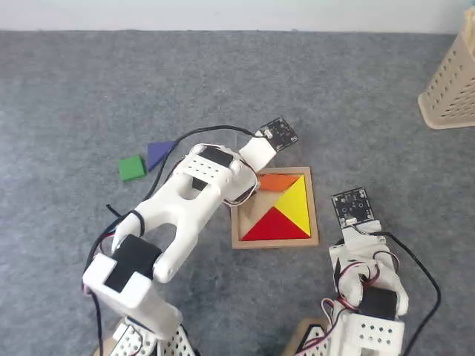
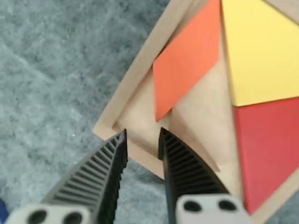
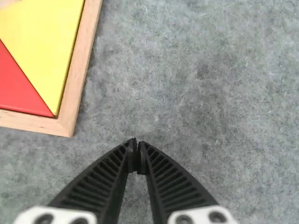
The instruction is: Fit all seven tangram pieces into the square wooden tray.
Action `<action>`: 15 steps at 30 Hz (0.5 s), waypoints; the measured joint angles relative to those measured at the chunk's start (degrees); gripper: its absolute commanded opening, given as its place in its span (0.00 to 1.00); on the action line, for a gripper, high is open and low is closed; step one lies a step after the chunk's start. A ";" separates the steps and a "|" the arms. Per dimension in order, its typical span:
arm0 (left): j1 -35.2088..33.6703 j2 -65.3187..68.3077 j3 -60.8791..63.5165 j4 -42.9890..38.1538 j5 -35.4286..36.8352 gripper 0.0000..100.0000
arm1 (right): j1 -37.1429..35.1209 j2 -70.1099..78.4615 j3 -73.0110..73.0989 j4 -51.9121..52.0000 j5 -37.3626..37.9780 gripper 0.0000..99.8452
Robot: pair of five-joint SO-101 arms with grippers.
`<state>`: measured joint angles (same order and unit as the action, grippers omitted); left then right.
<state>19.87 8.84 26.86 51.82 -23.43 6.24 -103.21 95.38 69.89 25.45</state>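
Tray [image 1: 274, 242] sits on the grey table [image 1: 223, 89] holding a yellow triangle [image 1: 295, 202], a red triangle [image 1: 274, 225] and an orange parallelogram [image 1: 278, 180]. A green square [image 1: 132, 167] and a blue triangle [image 1: 158, 153] lie well apart from it on the table. The left gripper [image 2: 142, 135] hangs over the tray's bare corner just beside the orange piece, jaws narrowly apart on nothing. The right gripper [image 3: 137, 142] hovers off the tray's other side, jaws together. The orange piece likely needs seating (whether it lies flat is unclear). Nudge it gently along the yellow edge, low and slow, so it does not ride onto the rim.
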 measured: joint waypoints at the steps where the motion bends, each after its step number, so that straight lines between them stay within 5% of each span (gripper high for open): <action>1: 0.00 0.00 -0.18 0.00 0.00 0.10 | 0.00 0.00 0.00 0.00 0.00 0.01; 15: 4.31 3.96 -1.49 -2.55 0.44 0.10 | 0.00 0.00 0.00 0.00 0.00 0.01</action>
<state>24.18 12.79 25.36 49.27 -22.99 6.24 -103.21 95.38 69.89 25.45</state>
